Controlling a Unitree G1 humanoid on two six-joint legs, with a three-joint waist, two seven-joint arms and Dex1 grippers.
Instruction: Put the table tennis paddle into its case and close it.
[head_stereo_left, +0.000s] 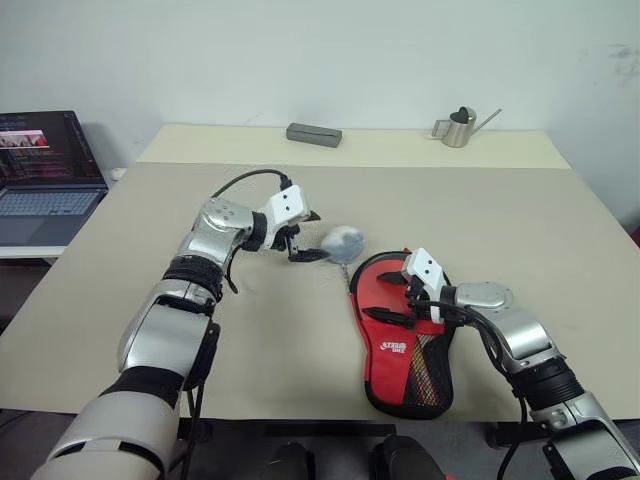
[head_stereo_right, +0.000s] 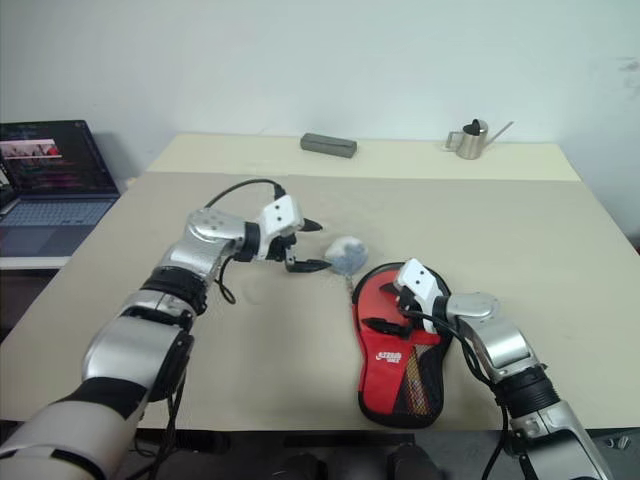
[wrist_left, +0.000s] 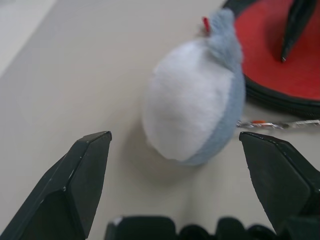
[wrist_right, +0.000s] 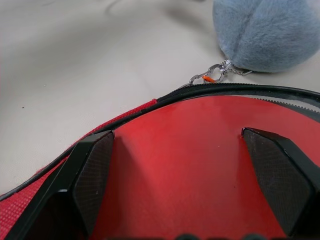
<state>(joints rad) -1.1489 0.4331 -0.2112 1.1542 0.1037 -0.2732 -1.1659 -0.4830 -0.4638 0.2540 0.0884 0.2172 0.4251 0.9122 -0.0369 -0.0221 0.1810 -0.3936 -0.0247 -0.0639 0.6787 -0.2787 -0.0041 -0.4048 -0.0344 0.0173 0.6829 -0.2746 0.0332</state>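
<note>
1. Left tool (head_stereo_left: 305, 238) hangs open just above the bench (head_stereo_left: 150, 260), its two fingers spread wide, holding nothing.
2. Right tool (head_stereo_left: 403, 297) is open too, its fingers spread over the red paddle face (wrist_right: 190, 165) that shows in the open mouth of the case (head_stereo_left: 405, 375).
3. Near the bench's front edge lies the case, under and just ahead of the right tool.
4. Fluffy grey-and-white ball (wrist_left: 192, 107), chained to the case's zip, sits between the left tool's fingertips and the case rim.

Beige table (head_stereo_left: 300, 340) stands against a white wall (head_stereo_left: 300, 50).
</note>
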